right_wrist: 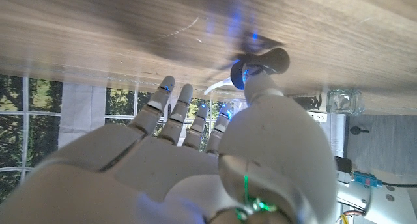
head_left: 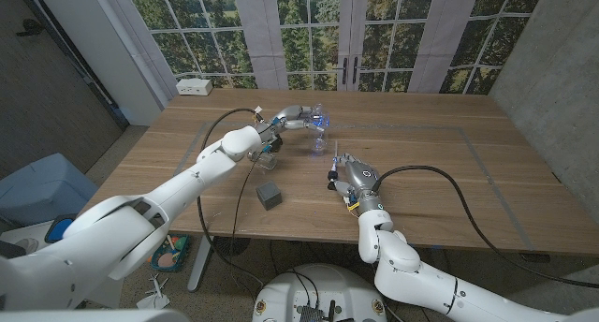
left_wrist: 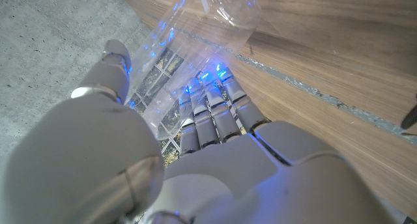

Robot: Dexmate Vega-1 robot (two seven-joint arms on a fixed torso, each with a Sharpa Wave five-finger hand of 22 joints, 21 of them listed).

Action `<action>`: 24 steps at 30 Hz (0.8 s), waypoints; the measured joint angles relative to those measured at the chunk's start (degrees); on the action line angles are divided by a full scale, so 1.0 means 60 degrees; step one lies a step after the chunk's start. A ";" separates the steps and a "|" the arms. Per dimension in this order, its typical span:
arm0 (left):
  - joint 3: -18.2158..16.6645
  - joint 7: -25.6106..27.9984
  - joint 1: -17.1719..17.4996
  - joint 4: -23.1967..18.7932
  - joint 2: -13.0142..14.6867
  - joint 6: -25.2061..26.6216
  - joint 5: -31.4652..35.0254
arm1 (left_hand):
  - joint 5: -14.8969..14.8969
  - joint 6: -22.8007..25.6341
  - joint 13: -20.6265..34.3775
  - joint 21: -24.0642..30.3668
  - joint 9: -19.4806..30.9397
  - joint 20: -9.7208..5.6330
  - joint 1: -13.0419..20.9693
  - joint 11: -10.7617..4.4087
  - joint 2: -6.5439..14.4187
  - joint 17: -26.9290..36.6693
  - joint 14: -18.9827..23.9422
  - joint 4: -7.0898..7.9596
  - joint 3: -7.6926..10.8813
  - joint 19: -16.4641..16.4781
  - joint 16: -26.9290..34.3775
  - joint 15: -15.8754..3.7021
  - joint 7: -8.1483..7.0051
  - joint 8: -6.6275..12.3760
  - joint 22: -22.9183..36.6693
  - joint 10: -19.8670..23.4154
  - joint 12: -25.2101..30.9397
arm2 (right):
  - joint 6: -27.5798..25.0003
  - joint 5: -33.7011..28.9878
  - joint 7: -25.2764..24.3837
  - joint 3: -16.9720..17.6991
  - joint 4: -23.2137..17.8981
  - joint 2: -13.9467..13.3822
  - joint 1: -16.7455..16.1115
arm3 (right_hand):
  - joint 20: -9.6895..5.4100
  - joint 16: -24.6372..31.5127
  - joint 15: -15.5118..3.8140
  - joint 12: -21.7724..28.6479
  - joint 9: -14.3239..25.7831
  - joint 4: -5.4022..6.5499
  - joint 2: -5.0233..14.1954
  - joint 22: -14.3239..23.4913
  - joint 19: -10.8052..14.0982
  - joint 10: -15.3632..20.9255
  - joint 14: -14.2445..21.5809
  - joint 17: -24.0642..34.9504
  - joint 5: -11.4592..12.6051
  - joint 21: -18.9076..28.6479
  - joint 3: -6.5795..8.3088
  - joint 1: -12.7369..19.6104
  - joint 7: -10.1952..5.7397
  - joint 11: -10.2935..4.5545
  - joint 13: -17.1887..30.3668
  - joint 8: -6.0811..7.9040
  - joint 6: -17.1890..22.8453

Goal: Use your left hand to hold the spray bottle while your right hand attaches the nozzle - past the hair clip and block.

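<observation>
Head view shows my left hand (head_left: 298, 116) far out over the middle of the table, wrapped around the clear spray bottle (head_left: 318, 127), which stands about upright with its base near or on the wood. I hold it there, I judge, so that its open neck faces up and stays steady for the other hand. From my left wrist, my fingers (left_wrist: 215, 113) curl around the transparent bottle (left_wrist: 195, 48) and my thumb presses the opposite side, so the grip is a full wrap, not a pinch.

My right hand (head_left: 350, 180) sits nearer to me and a little to the right of the bottle, apart from it. From my right wrist, the fingers (right_wrist: 174, 110) are spread and straight, while the thumb seems to press against the dark nozzle (right_wrist: 260, 62), its thin tube trailing out beside it. Whether I truly grip the nozzle or only touch it, I cannot tell.

A grey block (head_left: 270, 193) lies on the near left part of the table, and the hair clip (head_left: 266, 159) lies just beyond it, under my left forearm. Both are to the left of my right hand's likely path to the bottle.
</observation>
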 measured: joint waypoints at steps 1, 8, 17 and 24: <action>-0.0004 0.0008 0.0007 -0.0012 0.0004 0.0013 -0.0006 | 0.0000 0.0000 0.0000 0.0000 0.0000 0.0000 0.0000 0.0000 0.0000 0.0000 0.0000 0.0000 0.0000 0.0000 0.0000 0.0000 0.0000 -0.0007 0.0000 0.0000 0.0000 | 0.0129 0.0011 0.0019 0.0037 0.0000 -0.0073 -0.0010 | -0.0029 -0.0019 0.0000 0.0000 0.0004 -0.0034 0.0100 0.0010 -0.0150 -0.0031 -0.0070 0.0023 -0.0018 -0.0047 0.0041 0.0199 0.0025 -0.0032 0.0000 0.0005 0.0075; -0.0037 0.0036 0.0055 -0.0115 0.0043 0.0086 -0.0043 | -0.0001 0.0000 0.0000 0.0000 -0.0001 0.0000 0.0000 -0.0001 0.0000 0.0001 0.0000 0.0000 0.0000 0.0000 0.0000 0.0000 0.0000 -0.0036 0.0000 0.0000 -0.0008 | 0.1053 0.0150 0.0302 0.0240 -0.0047 -0.0428 -0.0064 | -0.0241 -0.0100 0.0019 0.0008 0.0160 0.0005 0.0612 0.0022 -0.0610 0.0111 -0.0355 0.0119 -0.0024 -0.0151 0.0314 0.1116 0.0025 -0.0306 -0.0044 0.0613 0.1766; -0.0090 0.0060 0.0146 -0.0316 0.0120 0.0198 -0.0081 | -0.0008 0.0000 0.0000 0.0000 -0.0001 -0.0018 0.0000 -0.0003 0.0000 0.0001 0.0000 0.0000 0.0000 -0.0018 0.0000 0.0000 0.0000 -0.0012 0.0000 0.0000 -0.0008 | 0.1783 0.0179 0.0859 0.0442 -0.0087 -0.0628 -0.0095 | -0.0202 -0.0148 0.0019 0.0114 0.0137 0.0280 0.0505 0.0063 -0.0570 0.0199 -0.0354 0.0209 -0.0045 -0.0033 0.0139 0.0981 0.0025 -0.0388 -0.0043 0.0803 0.2558; -0.0130 0.0142 0.0245 -0.0528 0.0199 0.0316 -0.0100 | -0.0009 0.0000 0.0000 0.0072 0.0045 -0.0018 0.0000 -0.0021 0.0000 0.0002 0.0000 0.0000 0.0000 -0.0017 0.0000 0.0000 0.0000 0.0009 0.0000 0.0018 -0.0074 | 0.1597 -0.0255 0.1395 0.0471 -0.0103 -0.0638 -0.0028 | 0.0199 -0.0184 -0.0011 0.0114 0.0043 0.0738 0.0084 0.0039 -0.0285 0.0353 -0.0275 0.0081 -0.0187 0.0078 -0.0727 -0.0507 0.0116 0.0081 -0.0133 0.0682 0.2768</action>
